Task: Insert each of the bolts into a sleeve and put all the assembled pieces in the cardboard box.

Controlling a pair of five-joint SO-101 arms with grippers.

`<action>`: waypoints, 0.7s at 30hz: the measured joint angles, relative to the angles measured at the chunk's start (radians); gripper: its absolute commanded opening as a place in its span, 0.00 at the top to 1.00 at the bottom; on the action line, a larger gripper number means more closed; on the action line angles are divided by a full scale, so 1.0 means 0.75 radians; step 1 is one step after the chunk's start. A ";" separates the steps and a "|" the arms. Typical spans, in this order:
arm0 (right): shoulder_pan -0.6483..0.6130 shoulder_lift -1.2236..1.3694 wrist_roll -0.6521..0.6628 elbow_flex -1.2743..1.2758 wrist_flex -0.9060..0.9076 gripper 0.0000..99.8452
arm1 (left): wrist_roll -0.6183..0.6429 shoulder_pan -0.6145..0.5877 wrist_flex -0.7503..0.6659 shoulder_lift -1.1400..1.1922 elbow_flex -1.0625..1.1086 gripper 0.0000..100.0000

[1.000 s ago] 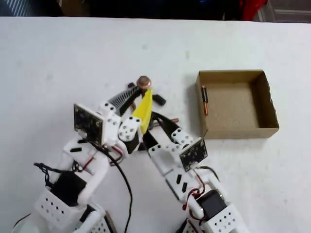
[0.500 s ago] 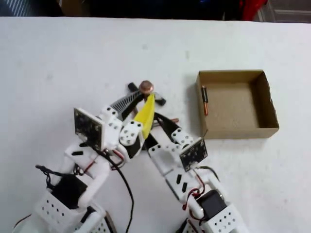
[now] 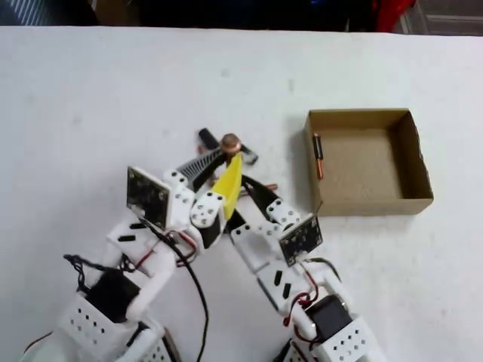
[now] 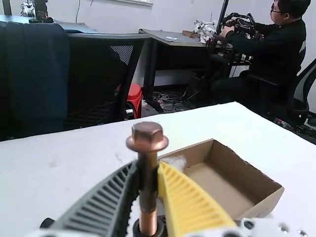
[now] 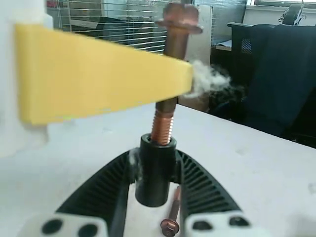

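Right wrist view: right pincer (image 5: 155,170) clasps sleeve (image 5: 154,185) with bolt (image 5: 162,126) standing inside.

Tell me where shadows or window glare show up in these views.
High view: even light, the cardboard box has shaded inner walls. Right wrist view: bright blinds backlight the bolt in its sleeve. Left wrist view: dark under the desks behind.

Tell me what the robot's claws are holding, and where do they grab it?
Left gripper pinches the bolt by its shank, below the head. Right gripper clamps the sleeve by its sides.
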 measured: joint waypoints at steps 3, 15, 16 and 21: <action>0.000 0.000 0.000 0.000 0.000 0.98 | 0.000 0.000 0.008 0.000 0.008 0.98; 0.010 0.000 0.000 0.000 0.000 0.98 | 0.002 0.004 0.160 0.000 0.008 0.97; 0.010 0.000 0.000 0.000 0.000 0.98 | 0.002 0.004 0.160 0.000 0.008 0.95; 0.012 0.000 0.000 0.000 0.006 0.98 | 0.000 0.000 0.160 0.000 0.008 0.79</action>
